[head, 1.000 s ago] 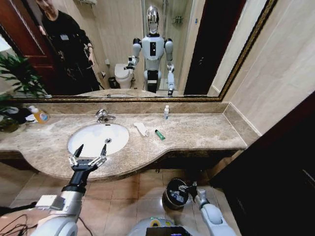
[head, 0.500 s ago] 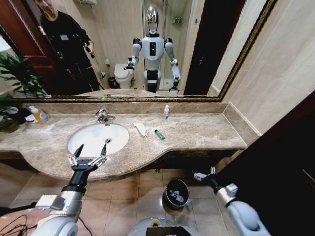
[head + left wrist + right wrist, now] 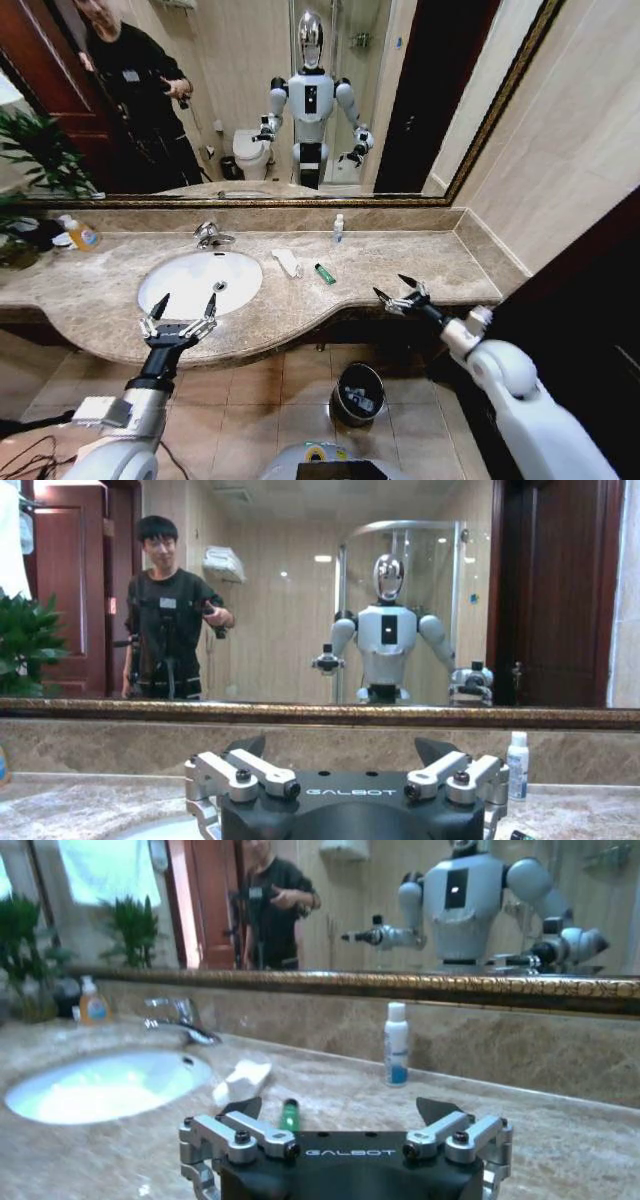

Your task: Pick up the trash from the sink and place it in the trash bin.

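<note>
On the beige marble bench (image 3: pixel 420 262), to the right of the white oval sink (image 3: pixel 199 282), lie a white wrapper (image 3: pixel 287 263) and a green stick (image 3: pixel 325 274). Both have their long axes running diagonally, from the mirror side down toward the front edge and the robot's right. A small white bottle with a white cap (image 3: pixel 338 228) stands upright against the back ledge; the right wrist view shows a blue band on its lower half (image 3: pixel 396 1044), too small to read. The right gripper (image 3: pixel 401 294) hovers over the bench's front edge, well to the right of the stick, jaws spread and empty. The left gripper (image 3: pixel 183 312) hangs at the sink's near rim, fingers wide apart, holding nothing. "GALBOT" is printed on both gripper bodies in the wrist views. The trash bin (image 3: pixel 358 393) sits on the floor below the bench, with pale items inside. An orange-labelled soap bottle (image 3: pixel 78 234) stands at far left.
</note>
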Robot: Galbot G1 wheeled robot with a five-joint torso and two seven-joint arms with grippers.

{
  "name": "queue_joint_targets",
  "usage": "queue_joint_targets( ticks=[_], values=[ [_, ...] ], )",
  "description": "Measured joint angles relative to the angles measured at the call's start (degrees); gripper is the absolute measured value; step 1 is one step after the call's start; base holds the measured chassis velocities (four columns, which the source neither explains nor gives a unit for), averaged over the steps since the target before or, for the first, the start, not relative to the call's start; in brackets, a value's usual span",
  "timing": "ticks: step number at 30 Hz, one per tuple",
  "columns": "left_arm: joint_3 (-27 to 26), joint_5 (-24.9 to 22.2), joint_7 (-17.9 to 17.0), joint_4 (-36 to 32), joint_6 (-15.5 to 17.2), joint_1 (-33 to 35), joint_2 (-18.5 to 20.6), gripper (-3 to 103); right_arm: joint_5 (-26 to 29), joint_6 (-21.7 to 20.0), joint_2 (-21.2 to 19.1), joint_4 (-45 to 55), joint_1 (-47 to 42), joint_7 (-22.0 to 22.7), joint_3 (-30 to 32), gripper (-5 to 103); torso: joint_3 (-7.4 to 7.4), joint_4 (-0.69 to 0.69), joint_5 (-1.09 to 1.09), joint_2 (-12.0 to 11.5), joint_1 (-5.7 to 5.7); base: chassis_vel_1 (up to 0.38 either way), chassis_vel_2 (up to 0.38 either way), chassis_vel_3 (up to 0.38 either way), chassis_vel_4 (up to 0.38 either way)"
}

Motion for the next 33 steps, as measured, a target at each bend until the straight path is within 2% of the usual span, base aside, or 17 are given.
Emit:
queue_joint_targets(
  ticks=[1,2,4,6,9,12,14,15,17,18,19,21,26,33],
  values=[
    [0.0,0.0,0.0,0.0,0.0,0.0,0.0,100,0.3,0.6,-2.2,-2.6,2.7,0.6,-2.4,100,0.00,0.00,0.00,0.0,0.00,0.000,0.000,0.000,0.000],
    [0.0,0.0,0.0,0.0,0.0,0.0,0.0,100,0.3,0.6,-2.2,-2.6,2.7,0.6,-2.4,100,0.00,0.00,0.00,0.0,0.00,0.000,0.000,0.000,0.000],
    [0.0,0.0,0.0,0.0,0.0,0.0,0.0,100,0.5,1.3,-4.1,-6.4,7.4,0.7,-6.9,100,0.00,-0.03,0.01,0.0,0.00,0.000,0.000,0.000,0.000],
    [0.0,0.0,0.0,0.0,0.0,0.0,0.0,100,0.6,1.5,-4.3,-7.4,8.9,0.7,-8.3,100,0.00,-0.02,0.01,0.0,0.00,0.000,0.000,0.000,0.000],
    [0.0,0.0,0.0,0.0,0.0,0.0,0.0,100,0.8,2.2,-6.1,-11.9,15.7,0.1,-16.3,100,0.01,0.00,0.01,0.0,0.00,0.000,0.000,0.000,0.000],
    [0.0,0.0,0.0,0.0,0.0,0.0,0.0,100,0.9,1.9,-6.5,-13.6,19.1,0.3,-20.0,100,0.00,-0.01,-0.01,0.0,0.00,0.000,0.000,0.000,0.000],
    [0.0,0.0,0.0,0.0,0.0,0.0,0.0,100,1.6,-0.4,-5.1,-14.3,23.9,3.4,-24.4,100,0.00,-0.01,-0.01,0.0,0.00,0.000,0.000,0.000,0.000],
    [0.0,0.0,0.0,0.0,0.0,0.0,0.0,100,1.6,-0.4,-5.1,-14.3,23.9,3.4,-24.4,100,0.00,-0.01,-0.01,0.0,0.00,0.000,0.000,0.000,0.000],
    [0.0,0.0,0.0,0.0,0.0,0.0,0.0,100,5.3,-4.2,-1.8,-13.6,27.6,11.8,-28.7,100,0.00,-0.01,0.01,0.0,0.00,0.000,0.000,0.000,0.000],
    [0.0,0.0,0.0,0.0,0.0,0.0,0.0,100,6.4,-5.3,-0.6,-13.6,28.8,14.9,-29.9,100,0.00,-0.01,0.00,0.0,0.00,0.000,0.000,0.000,0.000],
    [0.0,0.0,0.0,0.0,0.0,0.0,0.0,100,6.4,-5.3,-0.6,-13.6,28.8,14.9,-29.9,100,0.00,-0.01,0.00,0.0,0.00,0.000,0.000,0.000,0.000],
    [0.0,0.0,0.0,0.0,0.0,0.0,0.0,100,7.5,-7.0,3.2,-14.7,32.0,22.0,-33.2,100,0.00,0.01,-0.01,0.0,0.00,0.000,0.000,0.000,0.000],
    [0.0,0.0,0.0,0.0,0.0,0.0,0.0,100,7.1,-7.5,6.5,-16.3,34.7,26.3,-37.2,100,0.00,0.00,-0.01,0.0,0.00,0.000,0.000,0.000,0.000],
    [0.0,0.0,0.0,0.0,0.0,0.0,0.0,100,5.3,-7.7,7.7,-16.8,34.8,26.5,-39.3,100,0.00,-0.01,-0.01,0.0,0.00,0.000,0.000,0.000,0.000]
  ],
)
